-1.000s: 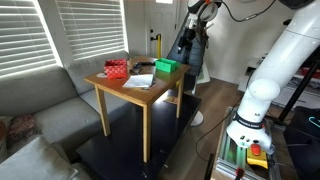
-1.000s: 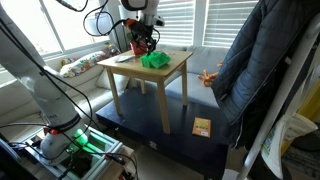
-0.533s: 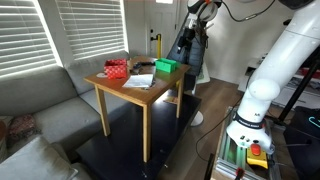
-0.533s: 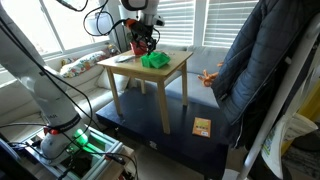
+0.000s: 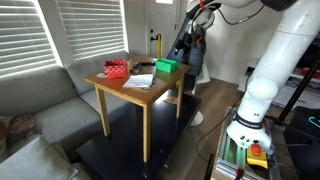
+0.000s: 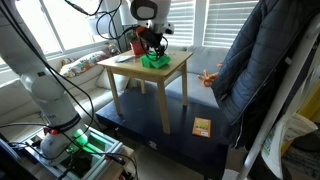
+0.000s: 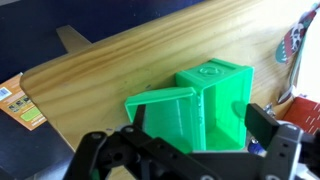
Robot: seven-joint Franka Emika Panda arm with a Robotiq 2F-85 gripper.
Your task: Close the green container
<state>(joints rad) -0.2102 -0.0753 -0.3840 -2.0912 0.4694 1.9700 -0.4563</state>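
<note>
Your gripper (image 7: 180, 150) has its fingers (image 7: 93, 150) spread wide in the wrist view. One dark pad sits at each lower corner of that view, and nothing is pinched between them. The green container (image 7: 215, 100) shows in the gap between the pads, lower down on the table. From this view you cannot tell whether either pad touches it. Its lid is not shut: a green flap stands off the body on one side, tilted and joined along one edge, and the box mouth shows beside it. The container rests on the wooden table (image 7: 110, 70), near the edge where the dark floor begins. At the side of the wrist view you can see a piece of the red patterned box (image 7: 298, 40), apart from the green one. Out on the floor past the table edge lies a small orange and green card (image 7: 25, 100). In an exterior view the gripper (image 6: 152, 42) hangs just above the green container (image 6: 155, 60), which sits toward the front of the small table (image 6: 165, 75). A dark jacket (image 6: 250, 60) hangs well off to one side. In an exterior view the green container (image 5: 166, 67) stands at one end of the table (image 5: 120, 92). The red patterned box (image 5: 116, 69) stands at the opposite end, with loose papers (image 5: 138, 80) between them and a grey sofa (image 5: 40, 110) beside the table.
</note>
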